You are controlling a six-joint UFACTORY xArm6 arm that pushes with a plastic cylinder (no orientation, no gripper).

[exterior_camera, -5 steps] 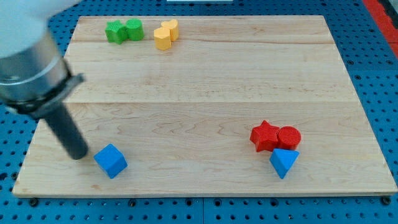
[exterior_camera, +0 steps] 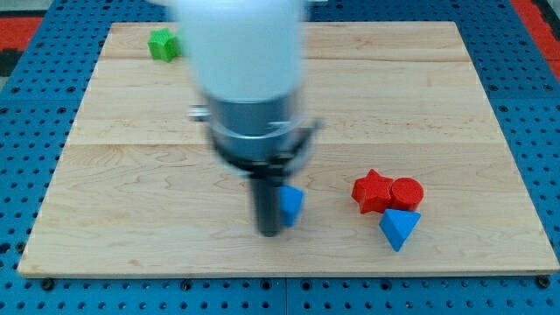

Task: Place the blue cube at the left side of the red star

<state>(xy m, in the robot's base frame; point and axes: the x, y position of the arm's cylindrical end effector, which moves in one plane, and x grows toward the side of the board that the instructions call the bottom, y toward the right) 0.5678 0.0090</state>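
Note:
The blue cube (exterior_camera: 291, 205) lies on the wooden board, partly hidden behind my rod; only its right part shows. My tip (exterior_camera: 269, 233) is touching the cube's left side, at the view's lower middle. The red star (exterior_camera: 371, 191) lies to the right of the cube with a gap of bare wood between them. The arm is blurred and covers the board's upper middle.
A red cylinder (exterior_camera: 407, 192) touches the red star's right side. A blue triangle block (exterior_camera: 399, 227) sits just below them. A green block (exterior_camera: 162, 44) shows at the view's top left; the arm hides whatever lies to its right.
My tip has moved far to the right along the board's lower part, and the blue cube has moved right with it, much nearer the red star.

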